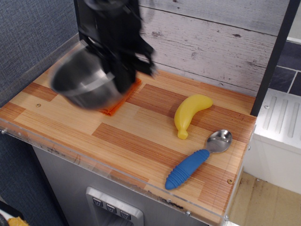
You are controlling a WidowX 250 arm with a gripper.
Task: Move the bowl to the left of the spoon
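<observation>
The steel bowl (84, 82) hangs in the air above the left part of the table, blurred by motion. My black gripper (123, 77) is shut on its right rim and carries it. The spoon (197, 159) with a metal head and ribbed blue handle lies flat near the table's front right corner. The bowl is well left of the spoon, over the orange cloth.
An orange cloth (123, 98) lies under the bowl, mostly hidden. A yellow toy banana (188, 114) lies just behind the spoon. A plank wall runs along the back, and a clear strip edges the wooden table (127, 141) in front.
</observation>
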